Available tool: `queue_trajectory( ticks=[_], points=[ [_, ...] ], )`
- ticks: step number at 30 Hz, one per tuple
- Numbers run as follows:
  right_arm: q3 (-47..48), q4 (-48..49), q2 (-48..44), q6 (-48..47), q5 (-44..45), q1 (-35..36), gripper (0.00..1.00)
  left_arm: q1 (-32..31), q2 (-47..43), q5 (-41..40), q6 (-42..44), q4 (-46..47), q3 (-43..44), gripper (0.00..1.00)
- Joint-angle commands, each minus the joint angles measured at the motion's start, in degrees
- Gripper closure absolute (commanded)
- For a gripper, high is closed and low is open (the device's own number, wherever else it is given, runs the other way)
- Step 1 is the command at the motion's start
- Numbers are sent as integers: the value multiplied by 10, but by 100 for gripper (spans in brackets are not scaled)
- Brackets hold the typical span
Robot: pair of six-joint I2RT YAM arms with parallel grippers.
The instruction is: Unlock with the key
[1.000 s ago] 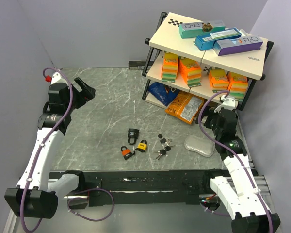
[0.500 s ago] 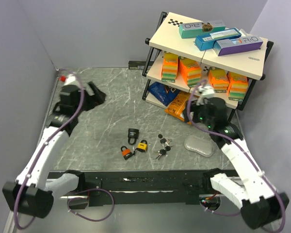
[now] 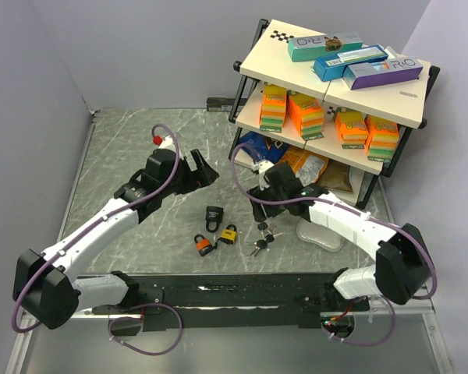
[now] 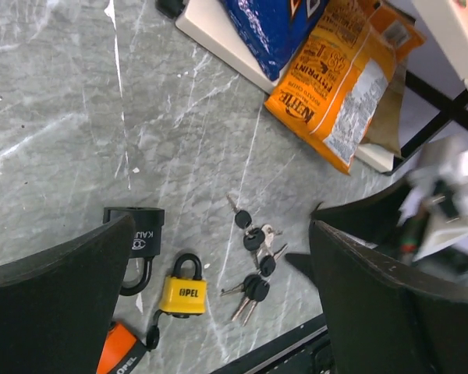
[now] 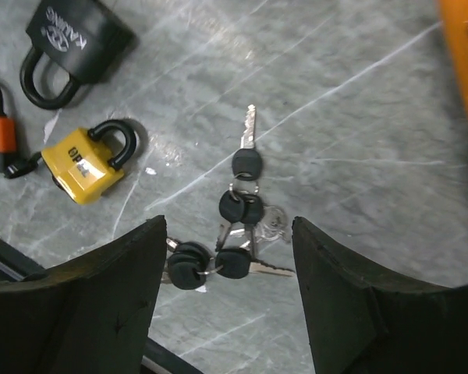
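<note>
Left gripper (image 4: 222,226): jaws wide apart and empty, poised over the table (image 3: 140,140) just behind the padlocks. Hazard: a descent from this angle could shove a lock instead of pinning it.
Orange padlock (image 3: 203,245): flat, nearest the front edge. Partly hidden behind a finger in the left wrist view. Hazard: a nudge could slide it off the marble onto the black rail.
Black padlock (image 3: 213,216): flat, behind the orange one, shackle seated.
Yellow padlock (image 3: 229,234): flat, just beside the orange one, shackle seated. Hazard: the locks lie close together, so gripping one may drag its neighbour.
Keys (image 5: 242,209): black-headed, linked in a loose cluster right of the padlocks, flat on the table. Which key fits which lock cannot be told. Hazards: thin blades on a hard surface may slip from the pads, and a pinch on one head may lift the whole cluster in a tangle, leaving no blade free to insert.
Right gripper (image 5: 226,226): jaws apart and holding nothing, directly above the keys.
Snack bags (image 3: 296,167): on the lowest shelf, behind the right arm. Hazard: the elbow may brush them on a swing.
</note>
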Motion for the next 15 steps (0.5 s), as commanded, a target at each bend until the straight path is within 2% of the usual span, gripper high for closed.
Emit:
queue_trajectory(
  ticks=[1, 8, 12, 15],
  points=[
    [-9, 29, 34, -1, 25, 35, 30, 0, -2, -17, -31, 31, -1, 1],
    [13, 40, 107, -4, 64, 57, 36, 1, -30, -38, -39, 21, -24, 4],
    [64, -4, 165, -3, 101, 58, 44, 1, -58, -51, -41, 14, -37, 4],
    [81, -26, 190, 6, 104, 58, 46, 2, -76, -67, -45, 1, -42, 4]
  ],
)
